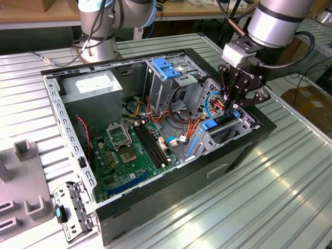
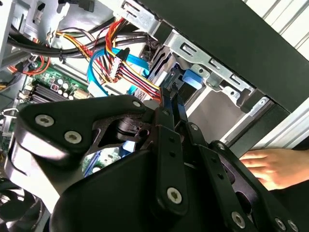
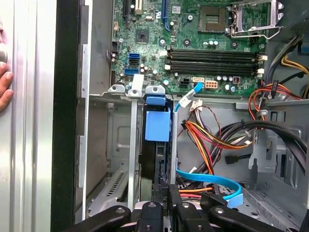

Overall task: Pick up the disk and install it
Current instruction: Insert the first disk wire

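Now the fingers are reaching down into the open computer case, pinched nearly together on the edge of the disk. It is sitting upright in the drive bay straight beyond their tips, blue tab showing.

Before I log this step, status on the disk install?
Gripper over the drive bay, fingers nearly closed on the disk's edge. Disk standing edge-on in its slot. Hand alongside the case; cables nearby.

A ribbed metal bench with long grooves fills the foreground and shines with bright patches of reflected light. Behind it stands a wooden table. A cardboard box sits low at the exterior view's right.
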You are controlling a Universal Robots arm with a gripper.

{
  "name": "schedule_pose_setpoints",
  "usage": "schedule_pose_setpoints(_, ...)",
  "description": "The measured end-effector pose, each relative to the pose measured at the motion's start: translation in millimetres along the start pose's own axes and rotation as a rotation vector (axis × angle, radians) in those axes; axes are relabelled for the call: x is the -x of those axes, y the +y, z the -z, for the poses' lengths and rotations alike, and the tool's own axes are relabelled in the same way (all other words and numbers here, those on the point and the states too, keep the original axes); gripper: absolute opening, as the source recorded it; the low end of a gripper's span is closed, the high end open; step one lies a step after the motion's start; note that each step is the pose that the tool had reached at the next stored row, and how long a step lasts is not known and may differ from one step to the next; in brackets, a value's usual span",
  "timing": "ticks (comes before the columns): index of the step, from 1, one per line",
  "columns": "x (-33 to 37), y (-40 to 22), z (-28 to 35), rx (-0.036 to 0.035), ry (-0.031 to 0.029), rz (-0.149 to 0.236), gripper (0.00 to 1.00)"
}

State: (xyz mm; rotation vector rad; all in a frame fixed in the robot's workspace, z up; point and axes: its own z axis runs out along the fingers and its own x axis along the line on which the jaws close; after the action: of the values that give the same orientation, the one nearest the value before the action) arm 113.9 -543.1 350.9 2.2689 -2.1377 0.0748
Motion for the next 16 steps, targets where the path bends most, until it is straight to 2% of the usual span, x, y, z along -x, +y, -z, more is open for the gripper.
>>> schedule_pose_setpoints(4,0.1,0.3,-0.8,-0.0003,-0.0002,0.006,0.17)
schedule_pose_setpoints(9,0.2,0.4,-4.1,0.0,0.0001,-0.001,0.17)
schedule_pose_setpoints(16,-0.3,0.4,-5.3,0.0009,0.0003,-0.018,0.17)
